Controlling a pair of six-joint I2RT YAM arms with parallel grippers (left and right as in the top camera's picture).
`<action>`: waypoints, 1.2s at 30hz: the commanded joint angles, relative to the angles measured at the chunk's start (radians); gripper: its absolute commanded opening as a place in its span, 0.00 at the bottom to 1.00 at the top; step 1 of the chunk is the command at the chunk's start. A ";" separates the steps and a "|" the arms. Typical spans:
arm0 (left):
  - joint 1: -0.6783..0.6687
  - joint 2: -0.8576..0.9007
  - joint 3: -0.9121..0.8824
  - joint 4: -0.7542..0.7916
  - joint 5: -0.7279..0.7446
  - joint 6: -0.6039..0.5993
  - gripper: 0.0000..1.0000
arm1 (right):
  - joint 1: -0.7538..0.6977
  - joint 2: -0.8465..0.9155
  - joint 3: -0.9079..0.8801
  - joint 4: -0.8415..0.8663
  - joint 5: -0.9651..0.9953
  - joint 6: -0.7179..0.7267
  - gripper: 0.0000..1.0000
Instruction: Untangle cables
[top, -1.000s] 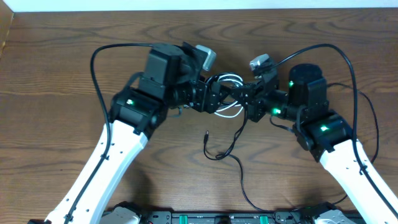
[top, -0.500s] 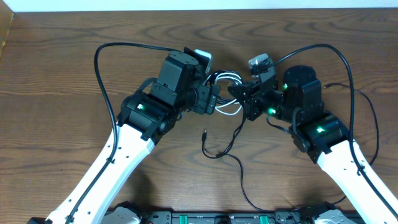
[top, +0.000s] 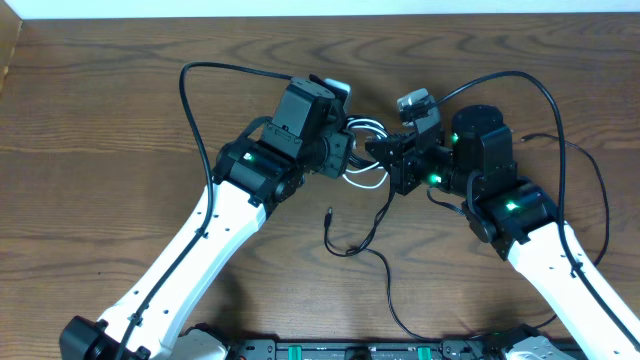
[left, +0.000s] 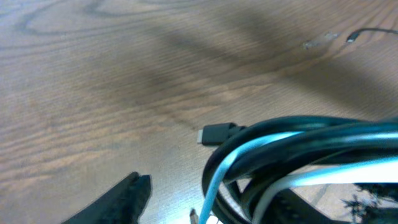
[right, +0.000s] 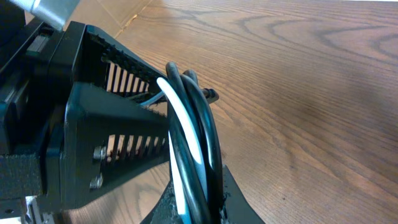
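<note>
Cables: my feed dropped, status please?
Right gripper shut on the cables. Left gripper at them, grip unclear. Black tail loose on table.

Overhead is evenly lit and sharp. At the left wrist, cables (left: 292, 149) are blurred; soft shadows are cast across the bench (left: 93, 93).

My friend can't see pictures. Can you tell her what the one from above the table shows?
Two robot arms meet mid-table over a small tangle of white and black cables. The right tool pinches it and the left tool sits close beside it. The black cable trails down the brown wooden table toward the near edge, one plug end lying loose.
</note>
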 joint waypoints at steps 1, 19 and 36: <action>0.018 0.015 0.006 0.000 -0.056 0.026 0.39 | -0.002 -0.019 0.006 0.007 -0.005 0.011 0.01; 0.018 0.015 0.006 -0.029 0.572 0.422 0.19 | -0.005 -0.019 0.006 -0.039 0.087 -0.008 0.01; 0.018 0.015 0.006 -0.101 1.268 0.868 0.22 | -0.018 -0.019 0.006 -0.087 0.087 -0.068 0.01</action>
